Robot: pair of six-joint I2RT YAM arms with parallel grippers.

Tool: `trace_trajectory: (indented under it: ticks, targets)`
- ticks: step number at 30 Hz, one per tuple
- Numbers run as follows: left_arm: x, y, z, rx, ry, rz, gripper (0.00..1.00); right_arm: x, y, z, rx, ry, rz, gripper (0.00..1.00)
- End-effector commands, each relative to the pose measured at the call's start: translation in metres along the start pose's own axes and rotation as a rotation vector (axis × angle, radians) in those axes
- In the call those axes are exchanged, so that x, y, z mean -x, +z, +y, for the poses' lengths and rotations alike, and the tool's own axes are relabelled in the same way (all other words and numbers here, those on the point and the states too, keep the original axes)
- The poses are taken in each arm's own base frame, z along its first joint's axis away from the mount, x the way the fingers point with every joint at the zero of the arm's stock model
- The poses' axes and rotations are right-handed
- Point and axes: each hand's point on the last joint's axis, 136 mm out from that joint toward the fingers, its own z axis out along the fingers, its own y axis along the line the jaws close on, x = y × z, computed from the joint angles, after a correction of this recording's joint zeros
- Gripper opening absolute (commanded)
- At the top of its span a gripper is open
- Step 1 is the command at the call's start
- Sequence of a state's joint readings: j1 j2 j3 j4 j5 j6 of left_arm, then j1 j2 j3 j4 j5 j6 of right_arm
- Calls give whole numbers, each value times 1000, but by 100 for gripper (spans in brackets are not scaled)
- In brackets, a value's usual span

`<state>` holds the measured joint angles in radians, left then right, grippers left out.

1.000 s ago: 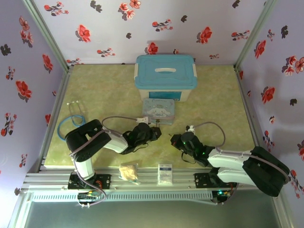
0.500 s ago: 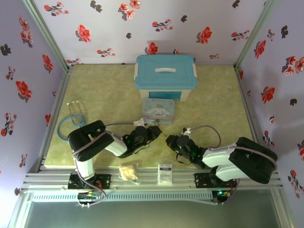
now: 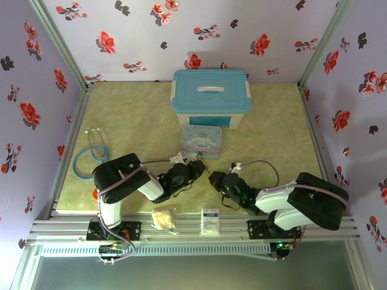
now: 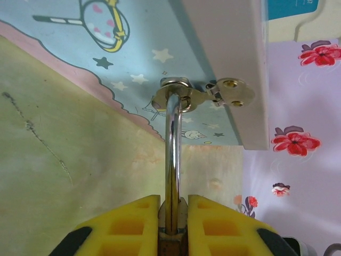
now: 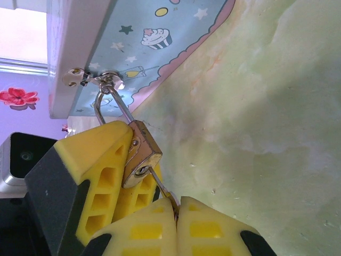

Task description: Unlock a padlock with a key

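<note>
From the top view, the right gripper (image 3: 213,179) has slid left over the past second across the pale green mottled counter (image 3: 133,115). It was already close to the left gripper (image 3: 195,167) and is now slightly nearer, while the left one has barely shifted. Both sit at the near edge of the small blue cartoon-printed tin (image 3: 202,140). Just beyond the tin stands a white storage box with a teal lid (image 3: 210,90). Both containers are closed, so what is in them cannot be told.

In the left wrist view, the left gripper's yellow fingers (image 4: 133,226) are nearly closed, clamping the tiny brass-gold padlock (image 4: 171,160) by its body. Its thin silver shackle runs up through the silver hasp (image 4: 178,95) on the tin's front, so the tin is locked.

In the right wrist view, the right gripper's fingers (image 5: 213,232) are pressed together on the very small, thin dark key (image 5: 161,185). The key's tip meets the keyhole in the padlock's end face. How deep it sits cannot be told. The shackle (image 5: 114,109) is seated in the body, so the lock looks unopened. The approach seems finished, and seating the key fully and turning it appear to remain.
</note>
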<state>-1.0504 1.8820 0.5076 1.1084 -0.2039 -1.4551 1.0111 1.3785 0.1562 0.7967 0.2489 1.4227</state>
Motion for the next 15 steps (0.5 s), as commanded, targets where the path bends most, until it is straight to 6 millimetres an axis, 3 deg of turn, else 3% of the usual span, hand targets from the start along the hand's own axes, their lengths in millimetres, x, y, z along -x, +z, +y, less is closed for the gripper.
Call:
trace_trajectory:
  ticks: [1, 15]
  targets:
    - [4, 0, -13, -49, -29, -37, 0, 6, 2, 11, 62, 41, -41, 0]
    - [-8, 0, -15, -69, -55, -12, 0, 13, 0, 29, 162, 31, -60, 0]
